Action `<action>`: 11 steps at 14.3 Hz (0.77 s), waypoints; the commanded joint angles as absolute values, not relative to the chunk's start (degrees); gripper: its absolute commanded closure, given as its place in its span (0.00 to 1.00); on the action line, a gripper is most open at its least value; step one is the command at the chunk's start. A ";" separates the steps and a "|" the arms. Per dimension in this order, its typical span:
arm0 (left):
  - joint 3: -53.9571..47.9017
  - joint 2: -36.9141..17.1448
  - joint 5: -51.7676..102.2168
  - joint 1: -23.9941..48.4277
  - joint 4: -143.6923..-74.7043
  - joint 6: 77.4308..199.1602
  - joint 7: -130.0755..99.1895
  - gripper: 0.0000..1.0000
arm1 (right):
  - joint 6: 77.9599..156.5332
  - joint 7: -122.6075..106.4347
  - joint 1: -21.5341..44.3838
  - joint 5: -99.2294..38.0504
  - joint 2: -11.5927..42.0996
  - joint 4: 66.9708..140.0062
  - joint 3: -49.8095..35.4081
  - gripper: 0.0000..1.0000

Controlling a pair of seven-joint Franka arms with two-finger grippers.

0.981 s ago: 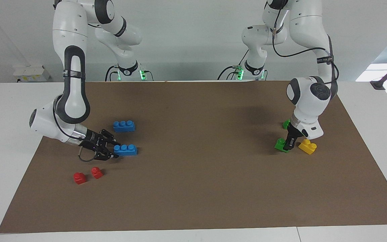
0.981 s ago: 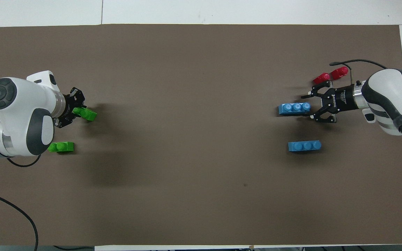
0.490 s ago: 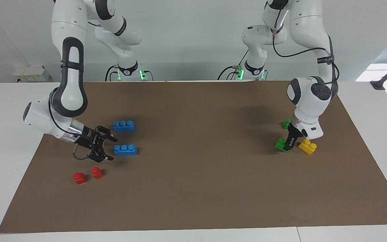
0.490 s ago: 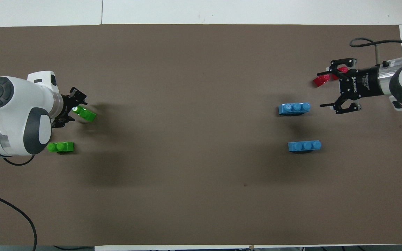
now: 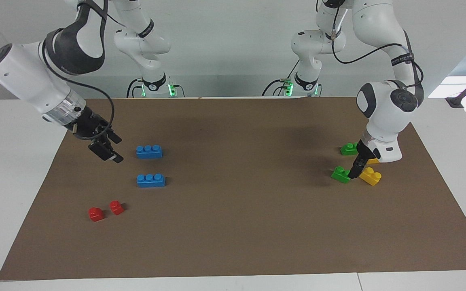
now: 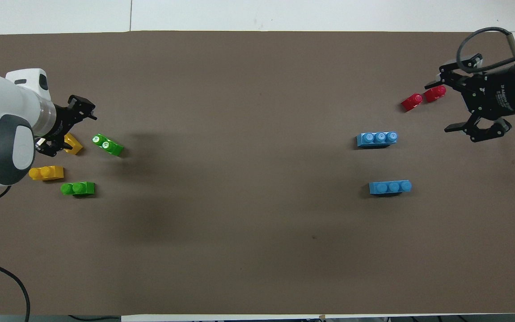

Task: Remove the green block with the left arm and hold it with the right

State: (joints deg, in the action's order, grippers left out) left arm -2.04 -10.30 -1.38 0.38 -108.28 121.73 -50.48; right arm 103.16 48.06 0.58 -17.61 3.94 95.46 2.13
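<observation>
**Spotter:** Brown mat [image 5: 237, 226] covers your white table, with bricks at both ends. Your green block [image 5: 340, 174] lies flat on it at the left arm's end, studs up and turned askew.

**Second:** Is anything holding it?

**Spotter:** No. Your left gripper [image 5: 356, 163] points down just beside it with its fingers spread wide and nothing between them. From above there is a gap between the gripper and the block. A yellow brick [image 6: 73, 144] sits under that gripper.

**Second:** What else is near it?

**Spotter:** A second green block [image 5: 348, 149] lies nearer to your robots, and another yellow brick [image 6: 46, 172] lies beside that one.

**Second:** And your right gripper?

**Spotter:** The right gripper [image 5: 111, 147] is up in the air over the mat at the right arm's end, spread wide and empty. Two blue bricks [image 5: 149, 151] and two red blocks [image 5: 96, 214] lie on the mat there.
</observation>
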 commanded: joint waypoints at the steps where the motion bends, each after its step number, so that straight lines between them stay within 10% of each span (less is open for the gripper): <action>1: -2.37 -7.65 -1.06 -0.18 -105.48 114.98 -45.47 0.00 | 99.25 34.34 2.02 -12.32 0.10 95.98 2.11 0.00; 11: -1.93 1.49 -0.97 -0.18 -95.12 94.07 -12.94 0.00 | 90.44 12.31 1.85 0.53 -3.95 96.06 2.11 0.00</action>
